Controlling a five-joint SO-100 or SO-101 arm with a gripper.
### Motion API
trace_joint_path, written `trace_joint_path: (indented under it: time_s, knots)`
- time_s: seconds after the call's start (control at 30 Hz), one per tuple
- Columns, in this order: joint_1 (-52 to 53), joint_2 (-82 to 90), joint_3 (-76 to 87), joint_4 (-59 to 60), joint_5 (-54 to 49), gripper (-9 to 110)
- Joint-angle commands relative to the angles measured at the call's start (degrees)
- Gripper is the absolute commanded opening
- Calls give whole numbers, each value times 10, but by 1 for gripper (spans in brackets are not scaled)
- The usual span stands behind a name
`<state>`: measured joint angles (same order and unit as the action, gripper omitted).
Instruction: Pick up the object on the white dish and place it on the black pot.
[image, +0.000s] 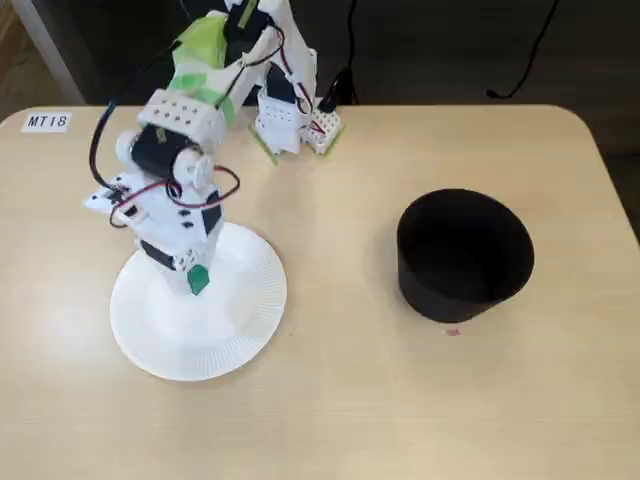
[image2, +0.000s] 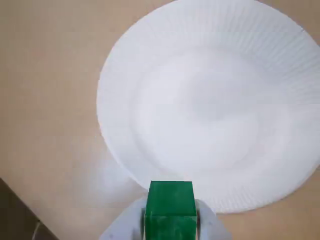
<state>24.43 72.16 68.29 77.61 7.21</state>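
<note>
Where the fixed view looks down on the table, the white paper plate (image: 198, 305) lies at the left and the black cylindrical pot (image: 465, 255) stands well apart at the right, its dark interior showing nothing that can be made out. The plate's ribbed rim and smooth centre are bare in the wrist view (image2: 210, 110). The green cube (image2: 170, 207) sits between the white fingers of the gripper (image2: 170, 225), which is closed on it at the bottom edge of the wrist view, above the plate's near rim; in the fixed view the cube (image: 198, 280) shows as a small green spot at the gripper's (image: 196, 282) tip over the plate. The white and green arm (image: 190, 150) reaches from its base (image: 295, 125) at the table's far edge, folding down toward the plate, with red and black wires looping along it. The table (image: 340, 400) is pale wood with rounded corners and carries a label reading "MT18" (image: 46, 122) at its far left corner. Behind it the room is dark, with black cables hanging.
</note>
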Motion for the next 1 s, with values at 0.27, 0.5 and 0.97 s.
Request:
trace_joint_path:
  time_s: [0.27,0.5,0.97]
  knots:
    - [-118,240,-31,21,-12,0]
    - [-258,299,-31,23,-9,0]
    - [-516,256,-25,4,-65,0]
